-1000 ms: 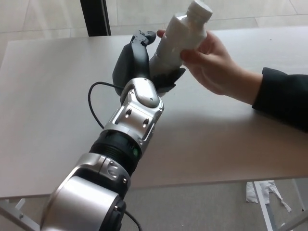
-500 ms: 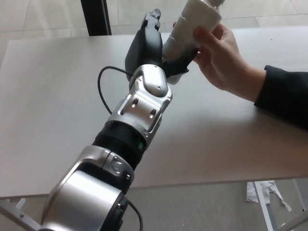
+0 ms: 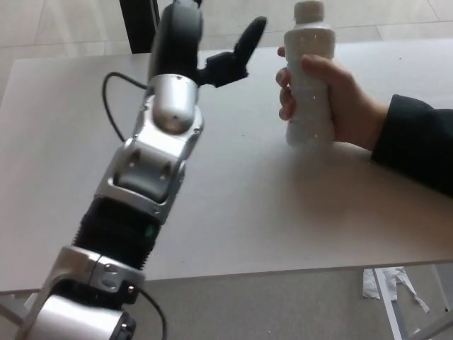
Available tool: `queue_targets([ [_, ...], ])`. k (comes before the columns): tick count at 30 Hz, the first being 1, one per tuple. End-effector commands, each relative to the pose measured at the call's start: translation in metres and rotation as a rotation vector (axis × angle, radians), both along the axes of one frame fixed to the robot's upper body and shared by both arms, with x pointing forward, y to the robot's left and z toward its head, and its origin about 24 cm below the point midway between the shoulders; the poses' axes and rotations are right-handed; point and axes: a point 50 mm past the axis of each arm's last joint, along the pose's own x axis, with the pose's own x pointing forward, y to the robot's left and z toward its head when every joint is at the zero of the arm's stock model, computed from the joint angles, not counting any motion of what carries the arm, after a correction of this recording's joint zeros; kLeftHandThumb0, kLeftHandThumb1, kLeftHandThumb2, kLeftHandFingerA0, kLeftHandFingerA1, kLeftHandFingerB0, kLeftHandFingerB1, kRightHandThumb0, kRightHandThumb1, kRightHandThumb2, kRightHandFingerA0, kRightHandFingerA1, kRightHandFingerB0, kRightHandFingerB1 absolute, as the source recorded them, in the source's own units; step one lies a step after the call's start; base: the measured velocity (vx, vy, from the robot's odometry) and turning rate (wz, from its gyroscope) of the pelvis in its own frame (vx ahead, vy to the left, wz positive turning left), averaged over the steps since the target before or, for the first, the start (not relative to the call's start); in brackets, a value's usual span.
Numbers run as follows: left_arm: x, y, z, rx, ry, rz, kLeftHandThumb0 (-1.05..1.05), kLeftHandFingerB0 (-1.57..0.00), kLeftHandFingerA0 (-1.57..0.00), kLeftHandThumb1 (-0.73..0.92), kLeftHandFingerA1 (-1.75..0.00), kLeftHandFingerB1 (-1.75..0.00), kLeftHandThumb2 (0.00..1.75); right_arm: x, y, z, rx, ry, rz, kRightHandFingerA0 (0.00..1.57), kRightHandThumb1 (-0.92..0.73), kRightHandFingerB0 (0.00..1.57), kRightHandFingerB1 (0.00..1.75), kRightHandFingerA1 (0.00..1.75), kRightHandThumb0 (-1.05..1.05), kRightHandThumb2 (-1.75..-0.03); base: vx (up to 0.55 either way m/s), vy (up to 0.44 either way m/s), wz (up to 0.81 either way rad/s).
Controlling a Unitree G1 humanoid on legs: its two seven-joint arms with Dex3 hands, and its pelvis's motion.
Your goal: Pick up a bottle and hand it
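Left hand [image 3: 205,53] raised over far part of table [image 3: 64,142], palm empty, fingers spread; one black finger [image 3: 249,35] angled up and right toward bottle, holding nothing. Silver forearm [image 3: 152,156] running diagonally from bottom left corner up to hand, covering much of table's left-centre. Black cable [image 3: 113,106] looping off wrist to left, lying over tabletop. Right hand not in frame.

Head view, edges and room: near table edge crossing bottom of picture, floor and pale scrap [image 3: 386,283] below it at lower right. Far edge along top, dark post [image 3: 138,25] standing behind it at upper left. Bare tabletop wide open at left of arm and across centre-right foreground between arm and sleeve.

Bottle [image 3: 310,78]: white, capped, upright, right of left hand and clearly apart from it; a strip of bare table and background between raised finger and bottle's shoulder. Person's hand [image 3: 340,99] wrapped round bottle's middle from right side, thumb over front, fingers curled round behind. Dark sleeve [image 3: 414,145] reaching in from right edge. Whether bottle base touches table or sits just above it: cannot tell.
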Motion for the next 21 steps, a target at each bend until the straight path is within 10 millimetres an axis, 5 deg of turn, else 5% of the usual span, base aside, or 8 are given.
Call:
queue_targets([
  [1,-0.128,0.204,0.065,0.151,0.007,0.018,-0.76,0.00,-0.12,0.57,-0.57,-0.15,0.94,-0.011,-0.029,0.020,-0.045,-0.049,-0.051,1.25,-0.47,0.35,0.61,1.34,-0.70,-0.91,0.00,0.000,0.00],
  [3,-0.146,0.233,0.071,0.155,-0.001,0.128,-0.75,0.00,-0.20,0.76,-0.53,-0.25,0.63,-0.012,-0.031,0.021,-0.041,-0.051,-0.056,1.24,-0.47,0.35,0.60,1.32,-0.71,-0.91,0.00,0.000,0.00],
  [4,-0.164,0.254,0.076,0.113,0.005,0.241,-0.78,-0.04,-0.17,0.57,-0.55,-0.23,0.95,-0.013,-0.033,0.021,-0.072,-0.042,-0.048,1.09,-0.62,0.33,0.51,1.19,-0.68,-0.59,0.00,0.000,0.00],
  [9,-0.242,0.329,0.075,0.098,0.018,0.674,-0.80,0.00,0.00,0.55,-0.56,-0.21,0.99,-0.016,-0.036,0.021,-0.082,-0.020,-0.068,0.94,-0.49,0.29,0.59,0.91,-0.68,-0.90,0.00,0.000,0.00],
  [10,-0.253,0.339,0.069,0.079,0.039,0.715,-0.86,0.00,-0.03,0.59,-0.56,-0.14,1.00,-0.016,-0.037,0.021,-0.068,-0.029,-0.074,0.97,-0.63,0.32,0.52,0.78,-0.64,-0.59,0.00,0.000,0.00],
  [16,-0.319,0.391,0.002,-0.060,0.248,0.999,-0.78,-0.07,0.00,0.54,-0.58,-0.20,0.96,-0.022,-0.038,0.019,-0.086,-0.001,-0.074,1.05,-0.64,0.30,0.51,1.18,-0.66,-0.59,0.00,0.000,0.00],
  [17,-0.323,0.393,-0.009,-0.081,0.280,1.024,-0.87,-0.10,0.00,0.57,-0.54,-0.07,0.94,-0.022,-0.038,0.018,-0.080,-0.005,-0.075,0.99,-0.50,0.28,0.58,0.96,-0.70,-0.91,0.00,0.000,0.00],
  [21,-0.344,0.392,-0.079,-0.131,0.517,1.113,-0.76,0.00,-0.08,0.70,-0.58,-0.20,0.63,-0.020,-0.036,0.018,-0.075,-0.003,-0.080,0.99,-0.65,0.31,0.51,0.96,-0.63,-0.59,0.00,0.000,0.00],
])
